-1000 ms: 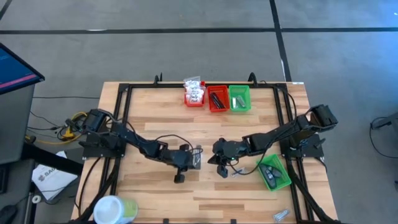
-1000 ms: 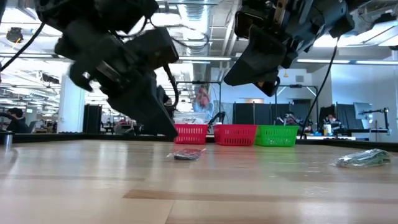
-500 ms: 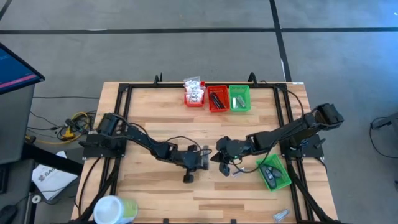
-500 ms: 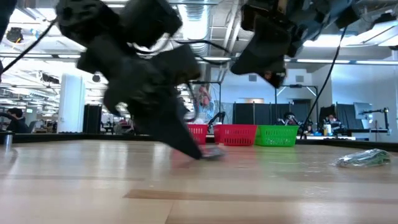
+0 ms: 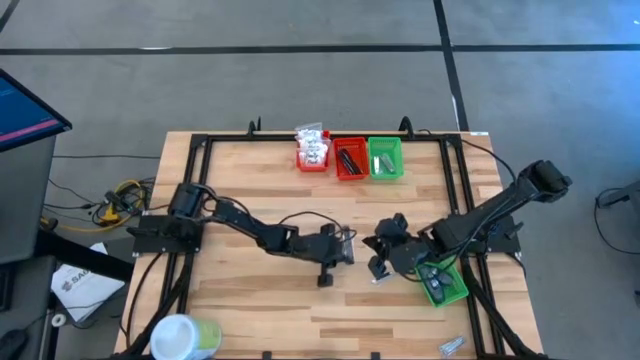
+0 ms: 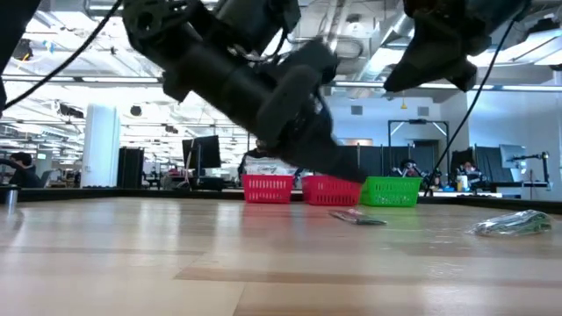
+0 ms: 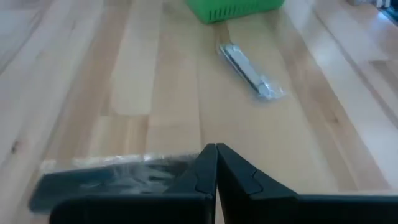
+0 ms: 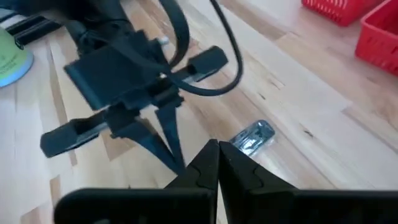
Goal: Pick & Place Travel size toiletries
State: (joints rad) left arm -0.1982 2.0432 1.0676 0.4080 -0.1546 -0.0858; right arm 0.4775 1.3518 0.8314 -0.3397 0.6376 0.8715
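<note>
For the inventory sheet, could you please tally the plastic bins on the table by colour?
Red bins: 2
Green bins: 2
Total: 4 bins

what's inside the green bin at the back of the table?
In the high view, the green bin at the back edge holds a pale, whitish slim item. The view is too coarse to identify it, and anything underneath it is covered.

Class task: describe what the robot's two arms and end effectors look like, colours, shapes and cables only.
Both arms are matt black, built of slim jointed segments with boxy blocks at the joints. Loose black cables loop along each. The left end effector and right end effector each carry two flat, black, wedge-shaped fingers tapering to a point. No markings show.
</note>
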